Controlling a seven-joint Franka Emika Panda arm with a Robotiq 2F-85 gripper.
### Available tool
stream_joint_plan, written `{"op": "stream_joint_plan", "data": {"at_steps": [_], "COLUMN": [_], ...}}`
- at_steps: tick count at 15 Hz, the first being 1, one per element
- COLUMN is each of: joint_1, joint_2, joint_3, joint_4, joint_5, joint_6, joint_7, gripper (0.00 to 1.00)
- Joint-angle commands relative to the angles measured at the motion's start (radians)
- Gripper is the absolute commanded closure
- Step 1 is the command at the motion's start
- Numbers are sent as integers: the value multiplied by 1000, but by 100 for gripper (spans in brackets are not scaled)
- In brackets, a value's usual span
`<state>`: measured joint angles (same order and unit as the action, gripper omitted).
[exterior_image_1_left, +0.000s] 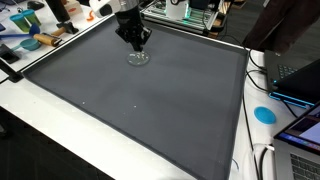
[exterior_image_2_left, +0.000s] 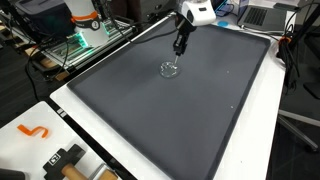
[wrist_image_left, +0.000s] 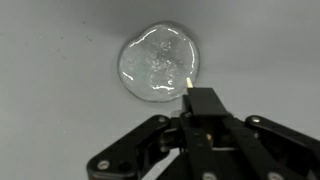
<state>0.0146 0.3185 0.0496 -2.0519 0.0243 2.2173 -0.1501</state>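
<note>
Pincer (exterior_image_1_left: 136, 45) hangs low over a dark grey mat (exterior_image_1_left: 150, 115) that covers most of the white worktop (exterior_image_1_left: 50, 120). In the wrist view its two black fingers (wrist_image_left: 203, 110) appear pressed together into one block, so it reads as clenched, with a thin pale stick caught between them. A tiny pale sliver of it shows at the very tip.

Just below and slightly ahead of the pincer lies a clear round dish (exterior_image_1_left: 138, 58), resting flat on the mat. In the wrist view the dish (wrist_image_left: 158, 64) sits just beyond the fingertips, its rim close to them; whether tip and rim touch cannot be told. Its surface throws back wrinkled glints of light. In an exterior view the pincer (exterior_image_2_left: 178, 51) stands just above the dish (exterior_image_2_left: 170, 69), with the mat (exterior_image_2_left: 190, 115) spreading wide on every side of both.

Well apart from the pincer, past the mat's edge, a blue disc (exterior_image_1_left: 264, 114) lies on the white worktop. In an exterior view an orange hook-shaped piece (exterior_image_2_left: 35, 131) lies far off at a corner of the worktop (exterior_image_2_left: 25, 150).
</note>
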Motion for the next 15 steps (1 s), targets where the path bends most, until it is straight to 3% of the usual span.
{"op": "stream_joint_plan", "data": {"at_steps": [1,15], "joint_1": [16,34], "joint_2": [7,50], "joint_3": [-13,-11], "joint_4": [-14,-9], "joint_5": [-58,-89], "joint_6": [32,42], "joint_7": [46,88], "gripper": [97,97]}}
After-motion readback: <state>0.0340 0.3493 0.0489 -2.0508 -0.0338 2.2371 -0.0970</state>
